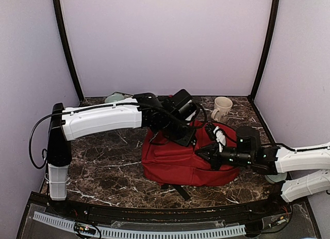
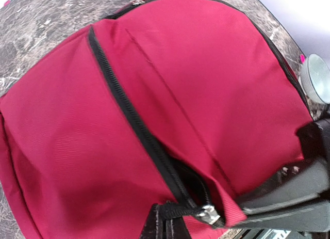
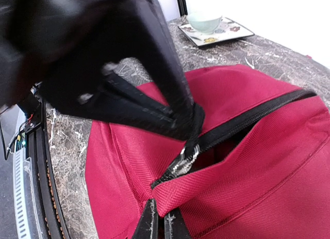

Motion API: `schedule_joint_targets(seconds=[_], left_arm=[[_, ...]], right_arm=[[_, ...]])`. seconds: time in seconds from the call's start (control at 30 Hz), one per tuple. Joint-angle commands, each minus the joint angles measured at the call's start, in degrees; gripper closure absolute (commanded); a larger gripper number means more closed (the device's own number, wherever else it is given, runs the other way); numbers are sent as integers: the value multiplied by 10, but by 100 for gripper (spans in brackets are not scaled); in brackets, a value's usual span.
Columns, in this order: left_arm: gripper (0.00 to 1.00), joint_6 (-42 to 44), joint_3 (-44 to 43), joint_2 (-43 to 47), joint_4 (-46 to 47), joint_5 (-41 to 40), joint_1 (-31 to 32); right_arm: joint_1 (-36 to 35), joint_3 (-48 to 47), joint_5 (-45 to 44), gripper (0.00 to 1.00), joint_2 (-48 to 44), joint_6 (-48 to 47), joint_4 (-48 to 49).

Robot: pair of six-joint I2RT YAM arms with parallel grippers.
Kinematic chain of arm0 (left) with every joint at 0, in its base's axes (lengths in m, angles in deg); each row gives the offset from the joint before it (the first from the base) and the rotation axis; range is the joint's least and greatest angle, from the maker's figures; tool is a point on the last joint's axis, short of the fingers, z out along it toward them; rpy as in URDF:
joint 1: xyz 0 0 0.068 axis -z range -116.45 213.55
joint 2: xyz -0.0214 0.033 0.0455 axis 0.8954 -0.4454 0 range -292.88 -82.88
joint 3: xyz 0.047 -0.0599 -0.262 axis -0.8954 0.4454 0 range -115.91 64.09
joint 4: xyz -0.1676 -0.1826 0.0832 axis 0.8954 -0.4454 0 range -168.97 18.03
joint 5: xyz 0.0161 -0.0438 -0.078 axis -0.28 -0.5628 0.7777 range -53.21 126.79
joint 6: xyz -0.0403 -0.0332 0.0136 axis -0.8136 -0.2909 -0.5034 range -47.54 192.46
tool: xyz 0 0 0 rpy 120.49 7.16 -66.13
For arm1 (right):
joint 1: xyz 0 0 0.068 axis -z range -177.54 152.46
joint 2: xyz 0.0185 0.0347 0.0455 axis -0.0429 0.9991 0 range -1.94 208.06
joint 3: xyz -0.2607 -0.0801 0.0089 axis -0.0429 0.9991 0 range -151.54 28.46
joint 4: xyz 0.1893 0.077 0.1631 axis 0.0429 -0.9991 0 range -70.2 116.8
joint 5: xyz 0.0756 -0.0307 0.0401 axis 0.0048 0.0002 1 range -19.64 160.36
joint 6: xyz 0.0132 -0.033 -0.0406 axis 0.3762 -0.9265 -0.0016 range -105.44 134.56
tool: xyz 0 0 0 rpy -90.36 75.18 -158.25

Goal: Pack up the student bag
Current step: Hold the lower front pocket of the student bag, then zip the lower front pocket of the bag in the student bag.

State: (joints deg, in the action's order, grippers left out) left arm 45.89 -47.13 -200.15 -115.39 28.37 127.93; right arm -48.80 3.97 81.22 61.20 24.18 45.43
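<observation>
The student bag (image 1: 175, 164), a red fabric backpack, lies flat in the middle of the table. A black zipper (image 2: 124, 102) runs across it, and a short gap near the metal slider (image 2: 208, 214) shows a dark inside. My left gripper (image 2: 166, 222) is shut on the black zipper pull strap (image 2: 180, 210) beside the slider. My right gripper (image 3: 164, 221) is shut on the bag's red fabric edge (image 3: 180, 195) just below the slider (image 3: 186, 157). From above, the left gripper (image 1: 186, 138) and the right gripper (image 1: 202, 155) meet over the bag's right half.
A cream mug (image 1: 222, 108) stands at the back right. A pale green bowl (image 1: 114, 98) sits at the back left on a patterned tray (image 3: 234, 32). A round pale dish (image 2: 317, 78) lies near the bag's edge. Purple walls enclose the marble table (image 1: 103, 161).
</observation>
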Motion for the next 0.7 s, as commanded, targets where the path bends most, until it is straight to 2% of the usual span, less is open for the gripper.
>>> schedule_joint_targets(seconds=[0.0,0.37,0.67], left_arm=[[100,-14,-12,23,14,-42,-32],[100,-37,-87,-32,19,-50,-72],[100,-21,-139,-86,24,-43,-92]], right_arm=[[-9,20,32,100,-19,-2,-1],[-23,13,46,100,-8,-20,-41],[-30,14,45,100,-13,-26,-50]])
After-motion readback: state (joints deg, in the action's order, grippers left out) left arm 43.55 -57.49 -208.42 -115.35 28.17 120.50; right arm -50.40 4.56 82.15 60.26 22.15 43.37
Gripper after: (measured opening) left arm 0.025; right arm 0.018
